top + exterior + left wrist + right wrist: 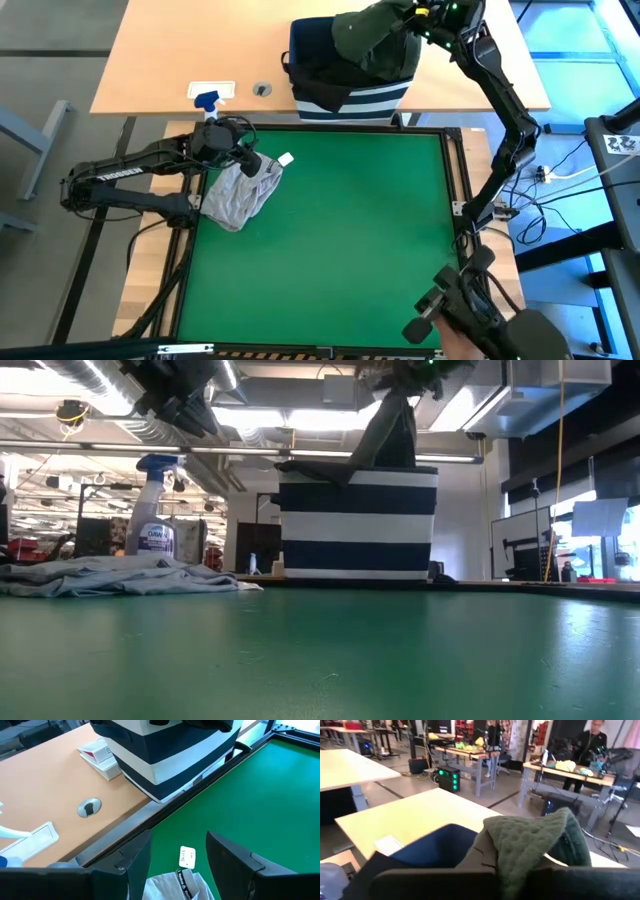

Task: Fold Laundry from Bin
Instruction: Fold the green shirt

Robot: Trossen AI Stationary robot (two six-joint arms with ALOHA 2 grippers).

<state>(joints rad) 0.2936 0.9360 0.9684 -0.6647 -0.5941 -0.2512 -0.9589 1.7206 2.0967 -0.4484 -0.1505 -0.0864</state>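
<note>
we see the right gripper (425, 22) high above the bin (350, 95), its jaws closed on the dark olive green garment (375, 40), which hangs from them and drapes down over the bin's far corner. in the right wrist view the knitted green cloth (535, 845) bunches right at the jaws, with the navy inside of the bin (435, 850) below it. from the low view the garment (390, 435) trails from above down to the rim of the striped bin (357, 525), and some black cloth (315, 468) lies over the rim beside it.

the bin stands on the wooden counter (170, 55) just beyond the far edge of the green mat (330, 240).

the left gripper (250, 158) hovers at the mat's far left corner, its jaws standing wide with nothing between them. the light grey garment (240, 192) lies crumpled on the mat directly under and just in front of those jaws; in the left wrist view its collar and white tag (186, 857) show in the gap between the two fingers (135, 860), below them and not gripped.

a spray bottle (207, 100) with a blue nozzle stands at the mat's far left corner near the left arm.
</note>
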